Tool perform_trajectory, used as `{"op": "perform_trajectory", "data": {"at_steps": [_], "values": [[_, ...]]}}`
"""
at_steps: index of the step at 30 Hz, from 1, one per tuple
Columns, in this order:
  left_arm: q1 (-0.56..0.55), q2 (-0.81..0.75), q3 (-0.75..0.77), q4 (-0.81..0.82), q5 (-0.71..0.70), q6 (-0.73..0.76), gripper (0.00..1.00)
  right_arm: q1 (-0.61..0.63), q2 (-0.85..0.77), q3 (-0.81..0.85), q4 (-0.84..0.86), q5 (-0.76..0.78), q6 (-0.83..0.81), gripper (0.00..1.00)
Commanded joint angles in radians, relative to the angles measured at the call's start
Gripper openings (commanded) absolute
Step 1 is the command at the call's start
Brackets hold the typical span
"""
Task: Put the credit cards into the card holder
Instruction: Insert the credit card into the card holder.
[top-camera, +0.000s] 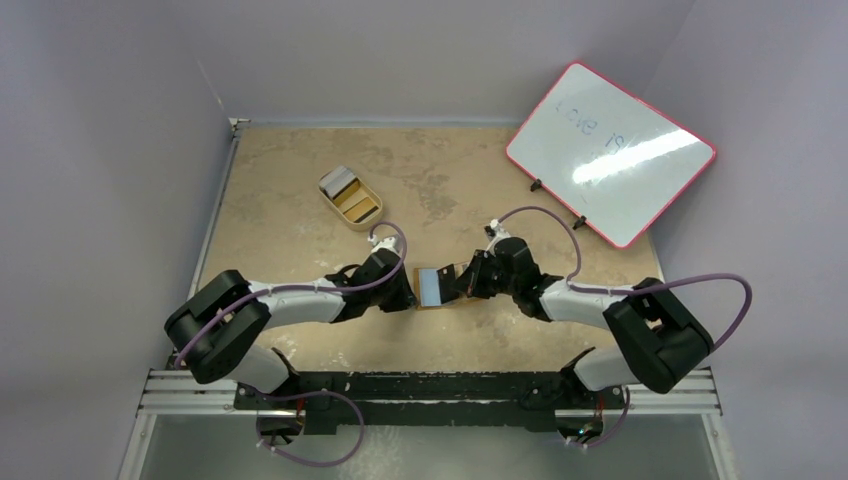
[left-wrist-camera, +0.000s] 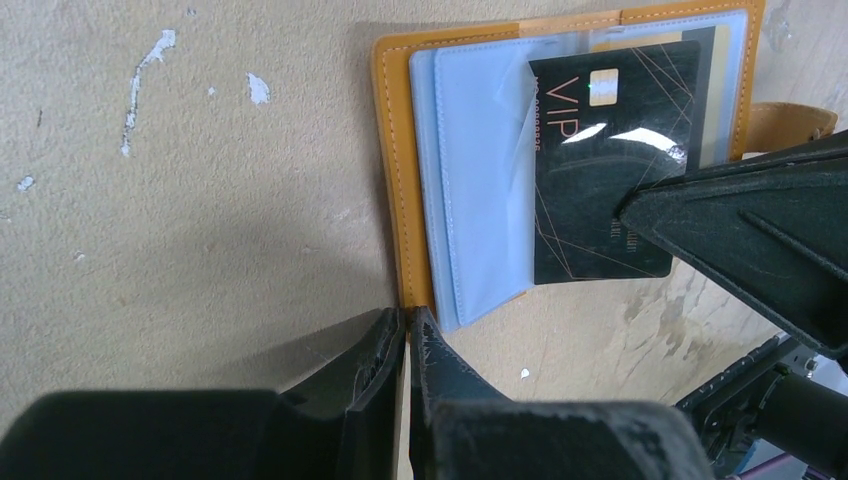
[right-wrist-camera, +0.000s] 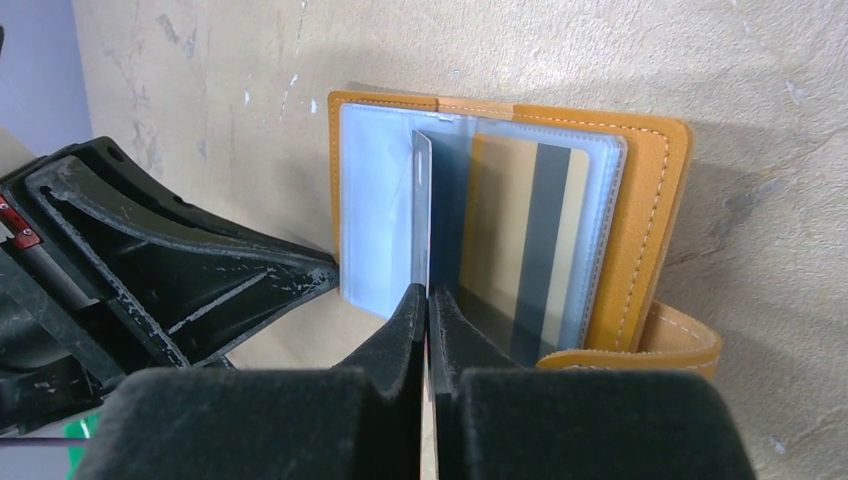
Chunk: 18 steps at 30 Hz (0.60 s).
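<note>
I see the card holder (left-wrist-camera: 392, 180) lying open at mid-bench. My left pincer (left-wrist-camera: 408, 325) is pressed together on its left edge. My right pincer (right-wrist-camera: 428, 300) pinches a black credit card (left-wrist-camera: 610, 150) at its sleeves.

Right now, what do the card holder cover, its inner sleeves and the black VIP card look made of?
Card holder cover: leather or faux leather, matte tan-orange, pale stitching along the edge.
Inner sleeves: soft clear plastic, slightly frosted; a gold card shows through.
Black VIP card: likely rigid plastic, glossy, sharp glare spots.
</note>
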<state>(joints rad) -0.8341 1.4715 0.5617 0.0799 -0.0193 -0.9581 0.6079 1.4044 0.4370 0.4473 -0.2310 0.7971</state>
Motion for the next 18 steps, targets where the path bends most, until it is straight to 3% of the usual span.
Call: {"op": "perform_trajectory", "data": {"at_steps": [1, 7, 14, 18], "values": [[-0.008, 0.009, 0.032, 0.008, -0.028, 0.007, 0.05, 0.003, 0.002, -0.011, -0.045, -0.013, -0.01, 0.0], [-0.008, 0.005, 0.027, 0.017, -0.029, 0.002, 0.05, 0.003, 0.032, -0.006, -0.056, -0.021, 0.007, 0.04], [-0.007, -0.022, 0.018, 0.018, -0.033, -0.007, 0.06, 0.003, -0.078, 0.053, -0.322, 0.154, -0.006, 0.37], [-0.008, -0.038, 0.009, 0.039, -0.02, -0.024, 0.07, 0.004, -0.131, 0.089, -0.429, 0.218, -0.024, 0.43]]}}
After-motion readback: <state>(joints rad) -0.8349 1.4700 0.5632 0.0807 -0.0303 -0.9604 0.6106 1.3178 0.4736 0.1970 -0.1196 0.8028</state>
